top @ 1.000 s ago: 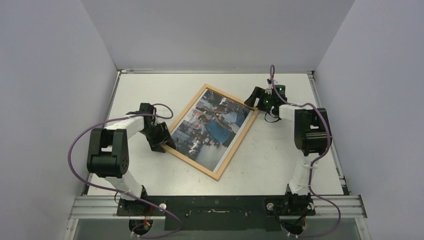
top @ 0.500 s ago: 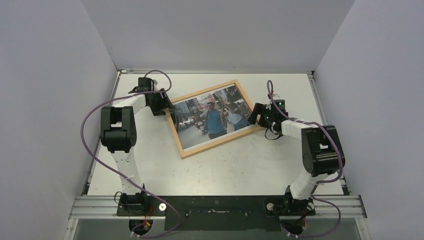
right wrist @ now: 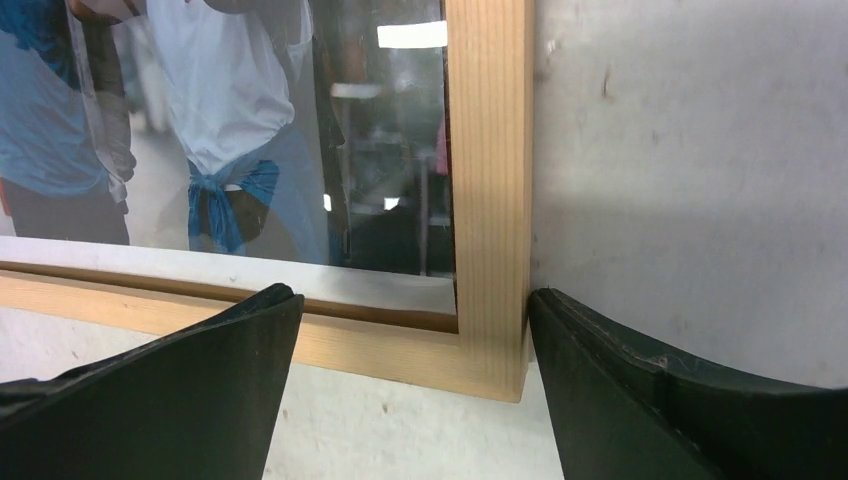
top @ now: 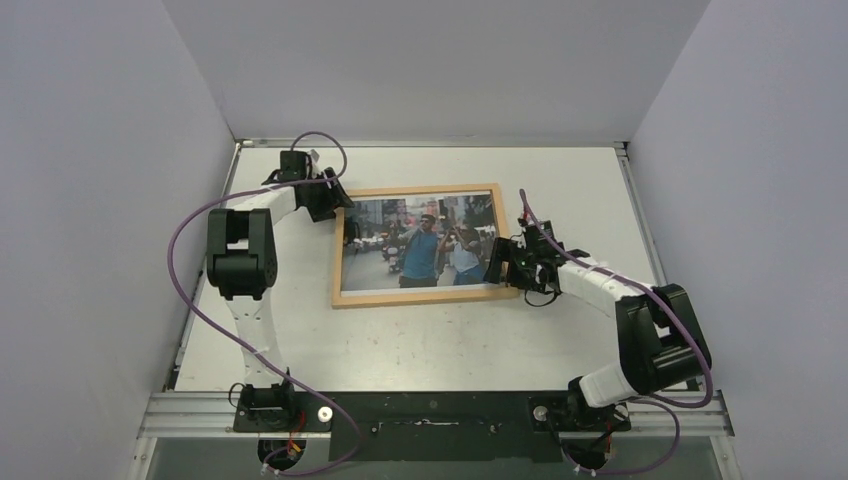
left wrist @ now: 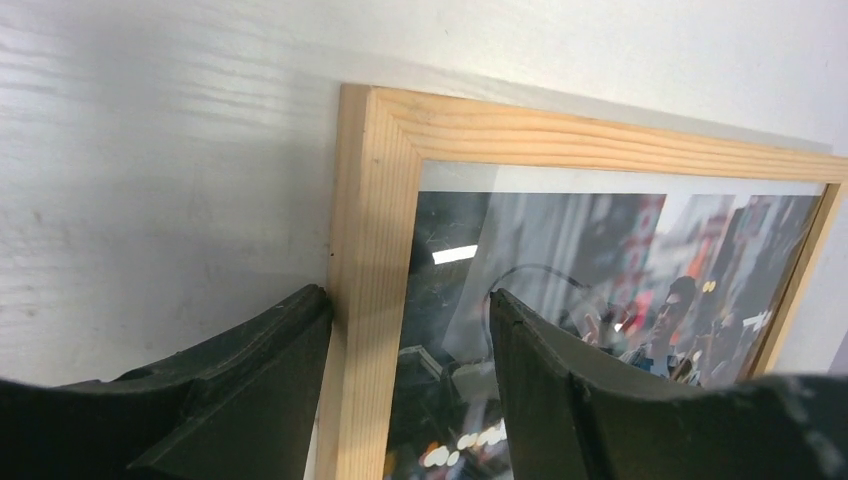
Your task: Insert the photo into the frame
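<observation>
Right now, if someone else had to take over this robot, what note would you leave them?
Left gripper: open, straddling the left bar of the frame near the far corner.
Right gripper: open, around the frame's near right corner, touching the outer edge.
The frame lies flat on the table, with the photo inside its bars.
Done: the photo looks placed.
Left: check it sits fully, then withdraw both grippers.

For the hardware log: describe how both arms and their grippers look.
Both the left arm and right arm have white links with chunky black joint housings. A purple cable loops along each. The left gripper and right gripper have matte black, wedge-shaped fingers.
</observation>
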Robot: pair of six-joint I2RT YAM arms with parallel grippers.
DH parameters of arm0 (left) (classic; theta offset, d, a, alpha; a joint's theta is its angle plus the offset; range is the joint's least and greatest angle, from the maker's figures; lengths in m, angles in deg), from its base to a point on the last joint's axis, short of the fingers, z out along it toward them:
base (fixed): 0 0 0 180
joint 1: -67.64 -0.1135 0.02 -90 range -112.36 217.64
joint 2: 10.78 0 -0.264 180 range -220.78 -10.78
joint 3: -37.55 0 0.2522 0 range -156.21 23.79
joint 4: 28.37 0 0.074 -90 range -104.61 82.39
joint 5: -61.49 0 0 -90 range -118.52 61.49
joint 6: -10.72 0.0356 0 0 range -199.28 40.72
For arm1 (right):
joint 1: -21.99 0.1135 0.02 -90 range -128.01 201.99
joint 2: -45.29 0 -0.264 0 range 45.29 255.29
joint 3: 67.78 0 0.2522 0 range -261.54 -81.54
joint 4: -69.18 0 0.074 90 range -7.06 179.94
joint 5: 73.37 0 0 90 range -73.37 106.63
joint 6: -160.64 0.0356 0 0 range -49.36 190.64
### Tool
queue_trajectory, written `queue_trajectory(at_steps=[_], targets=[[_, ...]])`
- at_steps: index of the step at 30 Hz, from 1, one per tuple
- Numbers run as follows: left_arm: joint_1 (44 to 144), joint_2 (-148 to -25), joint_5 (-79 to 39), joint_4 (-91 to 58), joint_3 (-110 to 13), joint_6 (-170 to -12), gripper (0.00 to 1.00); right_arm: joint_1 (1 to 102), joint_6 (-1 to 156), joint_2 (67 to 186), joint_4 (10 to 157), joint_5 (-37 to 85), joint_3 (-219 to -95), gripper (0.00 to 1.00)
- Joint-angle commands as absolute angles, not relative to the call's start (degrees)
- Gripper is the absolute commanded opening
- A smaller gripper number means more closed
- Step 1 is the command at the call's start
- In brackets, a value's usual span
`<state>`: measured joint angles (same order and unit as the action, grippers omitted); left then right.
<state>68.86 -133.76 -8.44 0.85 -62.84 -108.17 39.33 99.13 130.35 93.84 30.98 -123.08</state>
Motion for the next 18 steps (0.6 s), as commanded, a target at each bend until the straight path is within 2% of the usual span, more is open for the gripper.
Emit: queue_trajectory(at_steps=[1, 6, 10, 14, 18], targets=[[72.3, -132.5, -8.9, 11.7, -63.9, -108.1, 0.59, 40.9, 102.0, 124.2, 99.7, 28.0, -124.9, 0.86], [71.7, -129.8, -16.8, 16.4, -66.5, -104.2, 0.73, 39.0, 105.3, 120.5, 105.0, 20.6, -128.6, 0.9], [70.9, -127.1, -21.0, 18.9, -67.1, -102.5, 0.9, 36.9, 106.0, 117.4, 108.7, 14.0, -130.3, 0.91], [70.7, -121.0, -24.9, 21.1, -66.1, -100.6, 0.97, 35.5, 105.4, 112.4, 112.9, 6.9, -132.1, 0.91], [70.8, -114.5, -26.5, 26.6, -64.8, -101.1, 0.97, 35.4, 104.7, 105.5, 118.3, -1.7, -135.5, 0.9]])
